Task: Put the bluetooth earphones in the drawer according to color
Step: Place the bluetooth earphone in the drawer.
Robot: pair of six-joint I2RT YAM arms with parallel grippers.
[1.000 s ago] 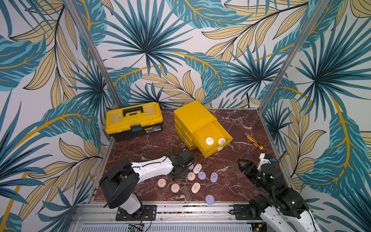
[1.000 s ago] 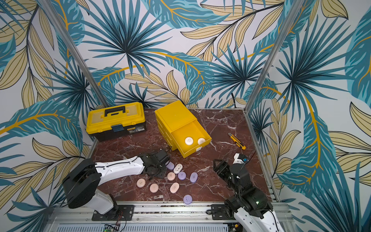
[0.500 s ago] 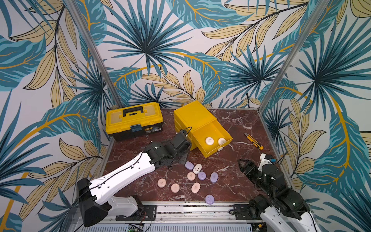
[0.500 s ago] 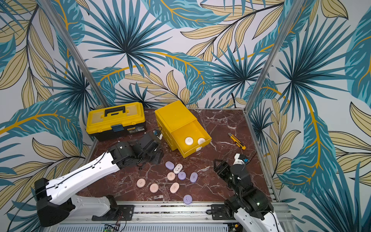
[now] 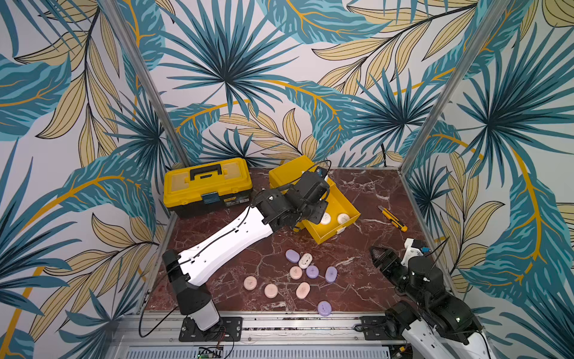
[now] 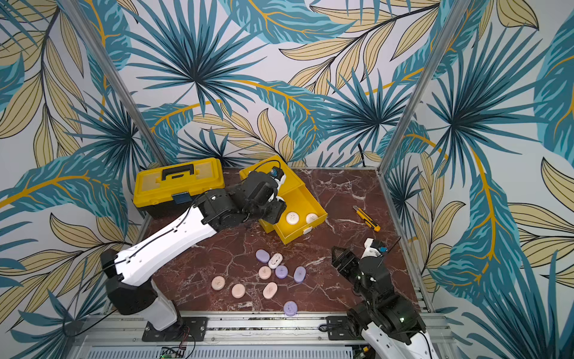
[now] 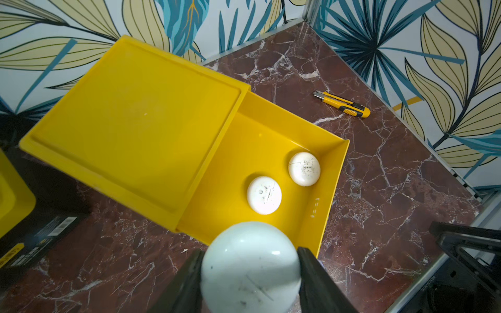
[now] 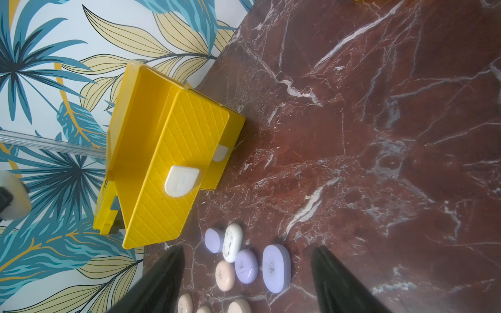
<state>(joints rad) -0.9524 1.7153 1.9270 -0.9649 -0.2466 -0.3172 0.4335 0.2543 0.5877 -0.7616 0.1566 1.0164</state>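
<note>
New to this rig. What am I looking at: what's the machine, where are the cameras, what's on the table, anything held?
Two robot arms with two-finger grippers work at a marble table. Two pictures come from a paired camera overhead; the other two from a camera on each wrist. On the table: a yellow toolbox, a yellow chest with one drawer pulled open, a utility knife, and nine loose earphone cases: four pink, four purple, one white. Two white cases lie in the drawer. The left gripper holds another white case at the drawer's edge; the right gripper is open and empty.
</note>
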